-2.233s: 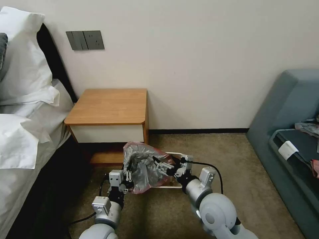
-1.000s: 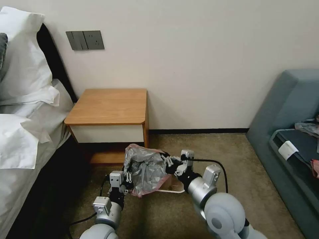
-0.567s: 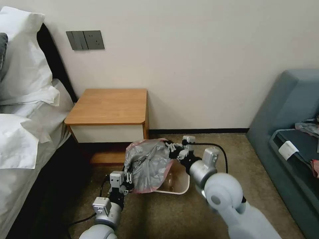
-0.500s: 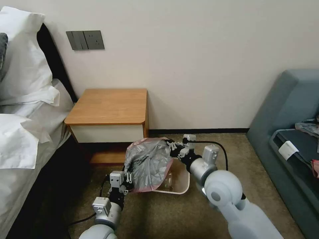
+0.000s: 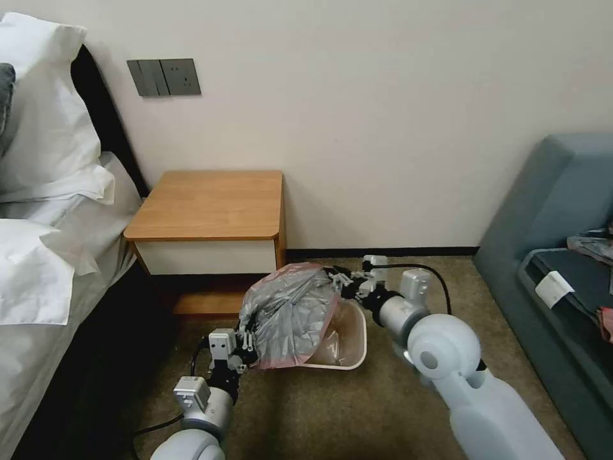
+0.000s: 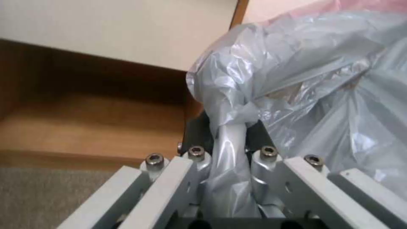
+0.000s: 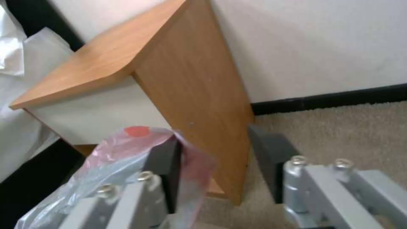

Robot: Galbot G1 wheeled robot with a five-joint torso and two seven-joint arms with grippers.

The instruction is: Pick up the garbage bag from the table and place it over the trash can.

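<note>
The garbage bag (image 5: 288, 314), crinkly grey plastic with a pink rim, is stretched between both grippers above the near-left part of the cream trash can (image 5: 359, 332) on the carpet. My left gripper (image 5: 246, 343) is at the bag's near-left corner; in the left wrist view the gripper (image 6: 227, 132) is shut on a twisted strand of the bag (image 6: 297, 73). My right gripper (image 5: 336, 281) is at the bag's far edge. In the right wrist view the gripper (image 7: 217, 152) is open, with the pink rim (image 7: 186, 152) draped over one finger (image 7: 163, 159). The table (image 5: 211, 204) stands just behind.
The bed with white pillows (image 5: 38, 211) runs along the left. A blue-grey sofa (image 5: 555, 243) stands at the right. The wall with its dark baseboard (image 5: 383, 252) is close behind the can. Open carpet (image 5: 332, 409) lies in front.
My right gripper has carried the bag's far edge back and to the right, toward the wall, spreading the bag and uncovering more of the can. The left gripper has held its place.
</note>
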